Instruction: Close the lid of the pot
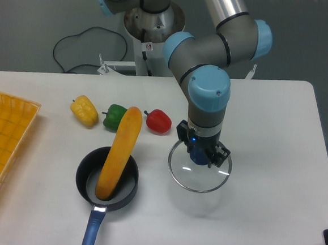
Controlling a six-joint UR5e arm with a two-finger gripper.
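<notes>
White table [277, 126]: tool [202, 155] grips round glass lid [198, 179].

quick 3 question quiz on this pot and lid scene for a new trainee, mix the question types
1. True or false: the small dark grey pot with a blue handle is empty.
2. Which pepper lies nearest the orange basket? A red B green C yellow
3. Fill in: the pincer sits at the blue knob of the round clear glass ___.

Key:
1. False; a long yellow squash-like vegetable leans out of it.
2. C, the yellow pepper; then the green pepper, then the red pepper.
3. lid
</notes>
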